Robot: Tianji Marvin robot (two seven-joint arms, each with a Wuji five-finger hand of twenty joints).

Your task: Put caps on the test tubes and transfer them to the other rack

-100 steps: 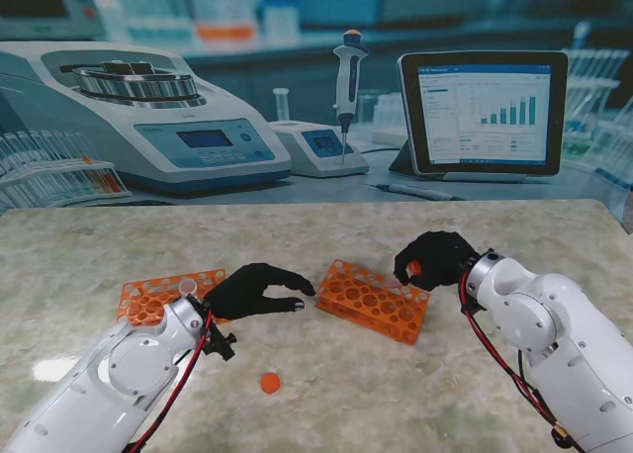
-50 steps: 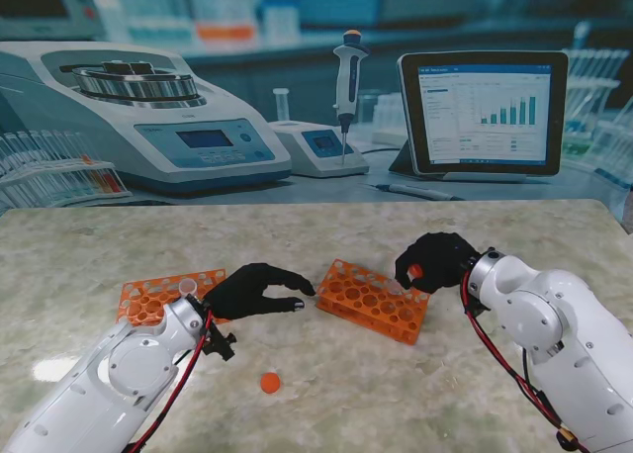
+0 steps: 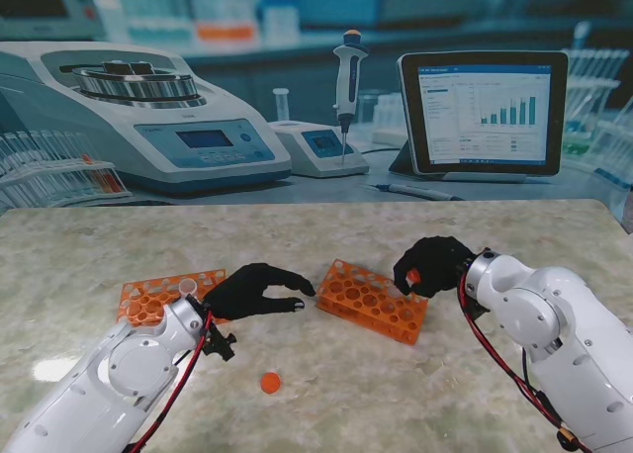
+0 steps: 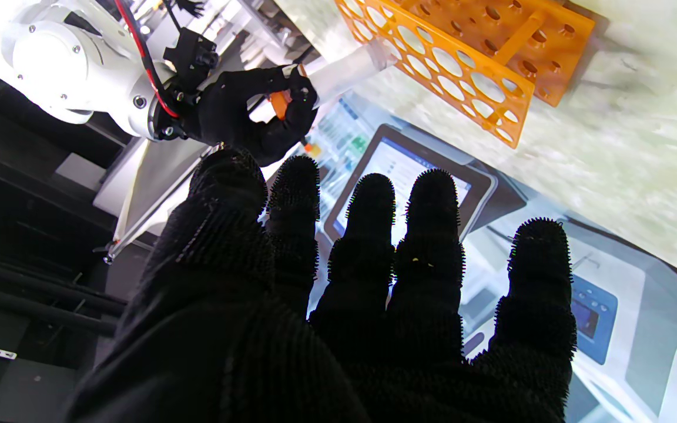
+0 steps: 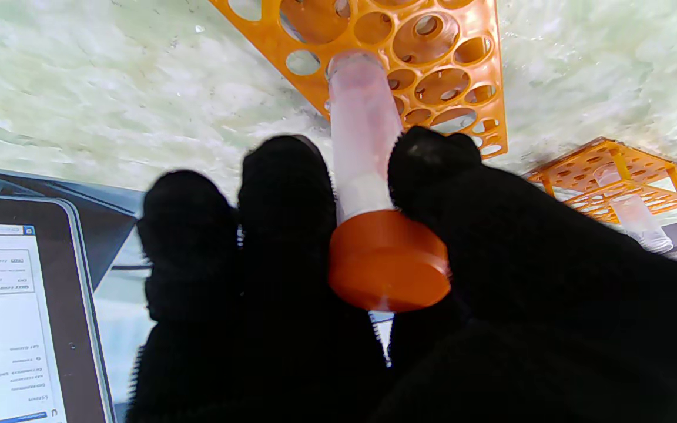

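The capped test tube [image 5: 364,126] sits pinched in the right hand [image 3: 432,264], its tip at the near rack [image 3: 374,300]. Left hand [image 3: 255,289] hovers between the 2 racks — fingers [image 4: 426,223] spread, holding nothing — a loose cap [image 3: 269,382] nearer to me.

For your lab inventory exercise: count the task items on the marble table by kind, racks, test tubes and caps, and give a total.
Orange racks: 2
Test tubes: 2, one capped in the right hand, one uncapped in the left rack
Orange caps: 2, one on the held tube, one loose
Total: 6
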